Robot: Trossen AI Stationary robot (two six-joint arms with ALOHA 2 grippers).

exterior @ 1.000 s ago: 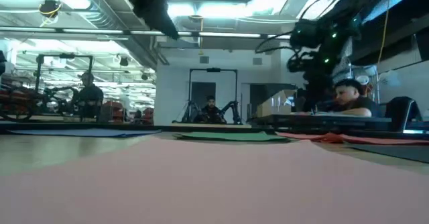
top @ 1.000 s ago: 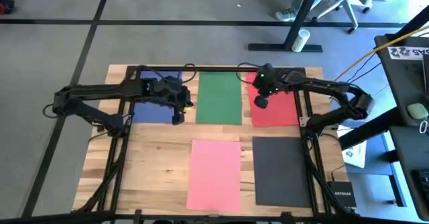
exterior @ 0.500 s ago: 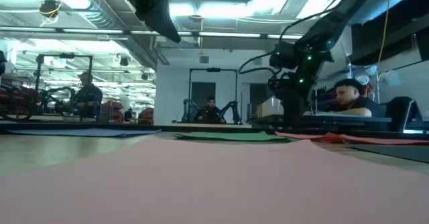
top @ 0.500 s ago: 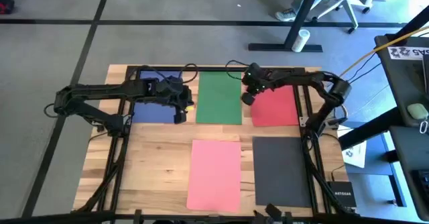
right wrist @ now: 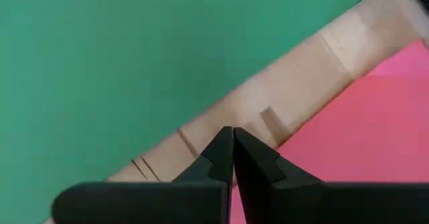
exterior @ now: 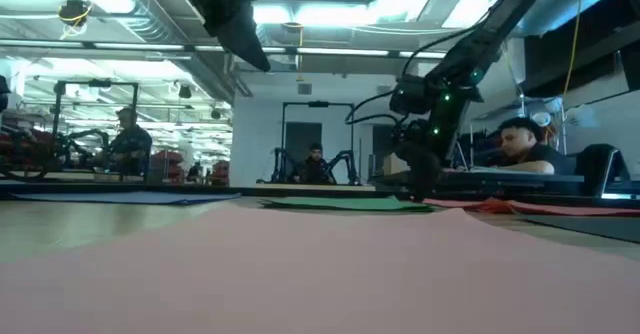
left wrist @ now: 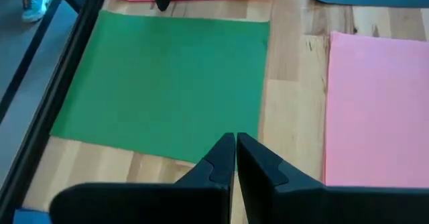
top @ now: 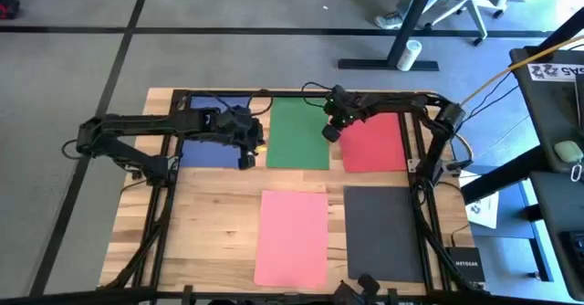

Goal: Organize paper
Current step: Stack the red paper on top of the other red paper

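**Closed tips over thin sheets: slips and creases are the risk**

We start at the right gripper [top: 330, 131]. Its fingers are pinched together w/ nothing between them, and in its wrist view the tips sit over the bare strip of wood between the green sheet [right wrist: 120, 56] and the red sheet [right wrist: 348, 150]. In the low view it's down close to the table by the red sheet's edge; we can't tell whether it touches.

The left gripper [top: 246, 154] is also closed and empty, over the gap between the blue sheet [top: 212, 131] and the green one, near the green sheet's near corner.

Further out, the paper lies in two rows on the table [top: 210, 223]: blue, green, red along the far edge; salmon pink sheet [top: 292, 236] and dark grey sheet [top: 383, 232] nearer the front, none overlapping.

What we think could go wrong:
- Closed tips pressing on a red edge may just skid. The sheet is thin and flat, so there's little to catch.
- The red sheet looks slightly rumpled at its edge in the low view; a push there prob folds it instead of sliding it.
- Dragging red toward green w/o lifting could shove green sideways too, since the gap between them is narrow.
- Both arms work near the green sheet, so a careless reach could bring them into contact.
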